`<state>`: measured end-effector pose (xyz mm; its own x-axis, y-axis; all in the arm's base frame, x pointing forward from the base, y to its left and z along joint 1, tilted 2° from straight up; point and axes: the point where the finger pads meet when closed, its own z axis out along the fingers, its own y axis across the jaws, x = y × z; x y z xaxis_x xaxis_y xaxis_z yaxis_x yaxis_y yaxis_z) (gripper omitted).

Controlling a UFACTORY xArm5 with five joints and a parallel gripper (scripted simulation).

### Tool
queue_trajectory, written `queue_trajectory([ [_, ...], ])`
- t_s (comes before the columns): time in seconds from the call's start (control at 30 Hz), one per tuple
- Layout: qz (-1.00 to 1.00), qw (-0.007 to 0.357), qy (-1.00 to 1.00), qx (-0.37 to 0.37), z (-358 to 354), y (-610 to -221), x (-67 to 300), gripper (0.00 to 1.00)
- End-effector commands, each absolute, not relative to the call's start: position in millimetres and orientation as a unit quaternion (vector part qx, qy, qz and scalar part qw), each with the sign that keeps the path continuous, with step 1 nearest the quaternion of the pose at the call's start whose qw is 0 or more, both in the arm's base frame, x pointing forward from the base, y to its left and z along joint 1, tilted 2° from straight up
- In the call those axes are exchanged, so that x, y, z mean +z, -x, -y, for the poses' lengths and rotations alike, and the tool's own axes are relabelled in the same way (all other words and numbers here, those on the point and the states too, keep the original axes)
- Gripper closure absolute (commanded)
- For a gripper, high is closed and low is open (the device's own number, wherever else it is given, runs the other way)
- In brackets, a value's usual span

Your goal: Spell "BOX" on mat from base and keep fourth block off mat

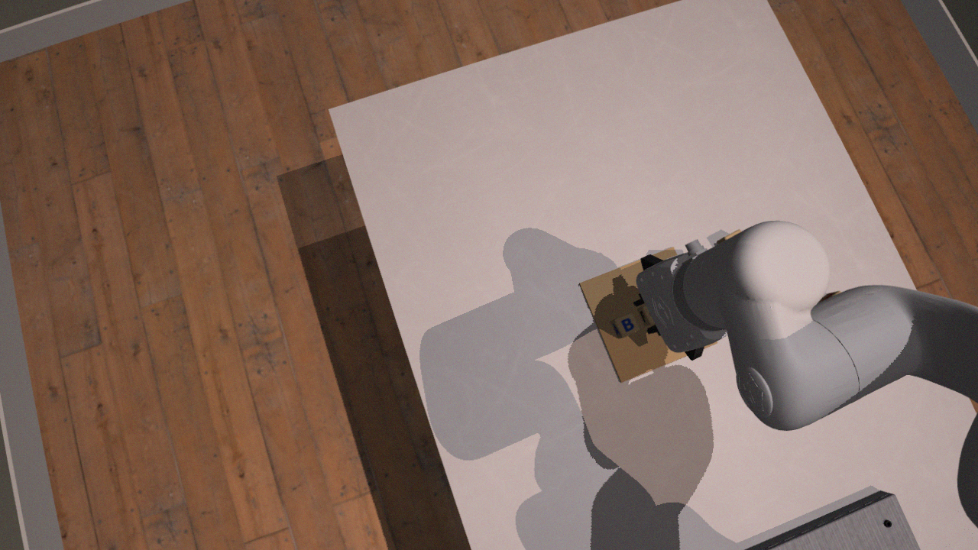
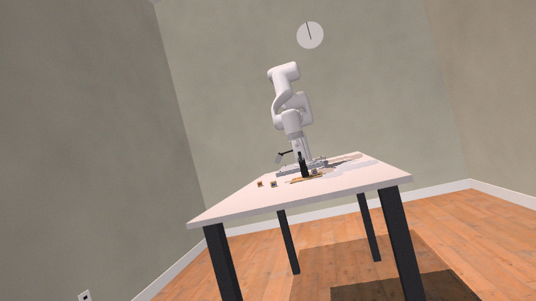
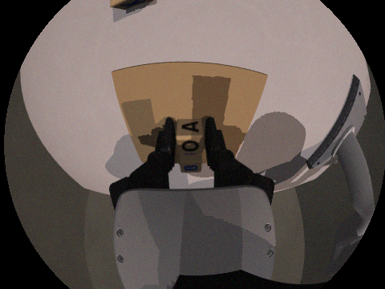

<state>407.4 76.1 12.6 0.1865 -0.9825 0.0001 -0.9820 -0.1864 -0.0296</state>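
The B block (image 1: 626,325) (image 2: 314,172) (image 3: 191,168) and the O block (image 1: 645,316) (image 3: 190,145) stand side by side on the tan mat (image 1: 619,362) (image 3: 168,80). The O block shows O on top and A on a side. My gripper (image 1: 646,315) (image 2: 305,174) (image 3: 189,128) is slightly open around the O block, with thin gaps beside it in the wrist view. A block with a blue mark (image 2: 273,183) (image 3: 130,4) and a block with a red mark (image 2: 259,184) are off the mat. Their top letters are not readable.
The white table (image 1: 547,156) (image 2: 297,193) surrounds the mat. The grey robot base plate (image 1: 854,523) (image 2: 284,172) (image 3: 341,116) stands nearer the robot. The arm hides part of the mat and most of the off-mat blocks in the top view.
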Motion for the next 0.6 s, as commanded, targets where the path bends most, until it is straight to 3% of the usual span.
queue_trajectory([
  [0.0, -0.638, 0.013, 0.77, -0.011, -76.3, -408.7, 13.6, 0.62],
  [0.03, -0.638, 0.013, 0.77, -0.011, -76.3, -408.7, 13.6, 0.58],
  [0.57, -0.638, 0.013, 0.77, -0.011, -76.1, -408.5, 18.8, 0.58],
])
